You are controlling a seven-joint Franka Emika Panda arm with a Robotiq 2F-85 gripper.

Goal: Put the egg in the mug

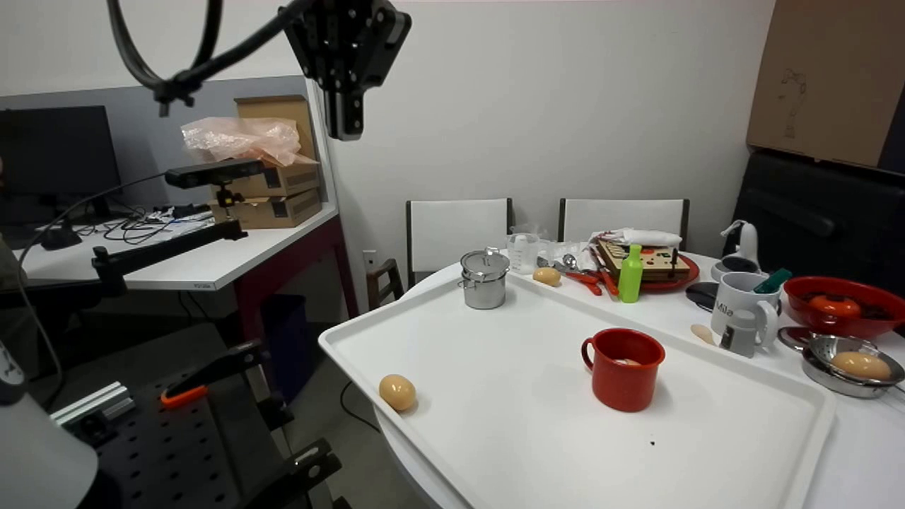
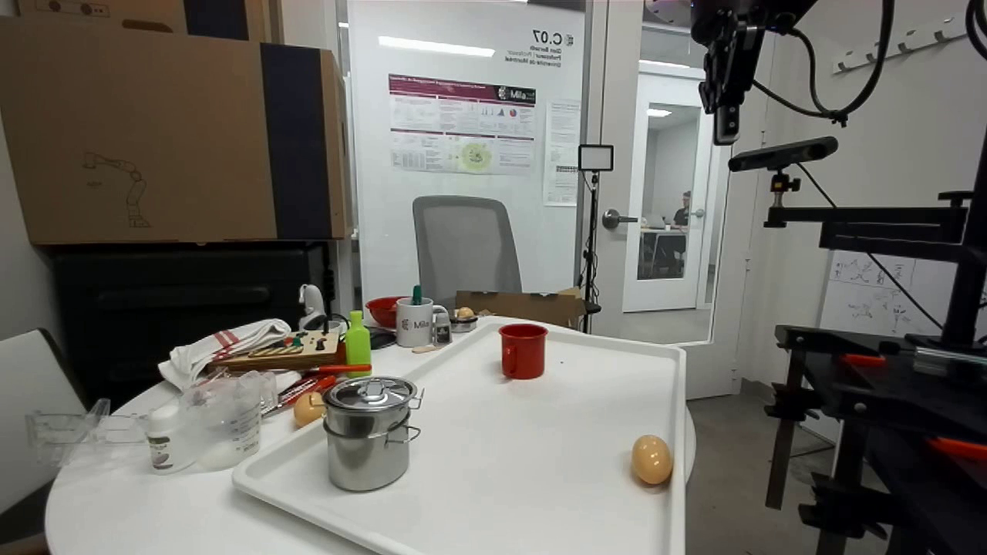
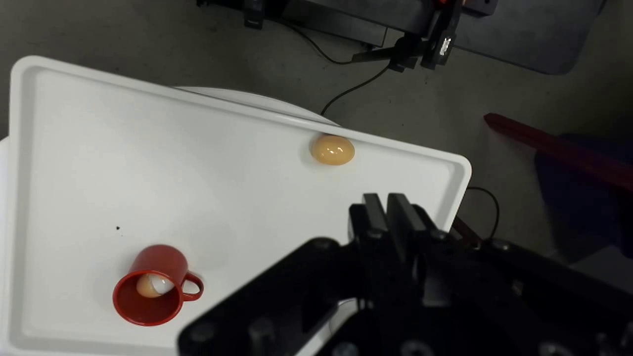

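Note:
A tan-brown egg lies on the white tray beside its rim; it also shows in an exterior view and the wrist view. The red mug stands upright on the tray, also seen in an exterior view and the wrist view. A rounded tan-and-white thing lies inside the mug. My gripper hangs high above the tray, far from egg and mug; it shows in both exterior views. Its fingers are together but for a thin gap, holding nothing.
A lidded metal pot stands at a tray corner. Beyond the tray are another egg, a green bottle, a white mug, a red bowl and a metal strainer holding an egg. A camera arm stands beside the table.

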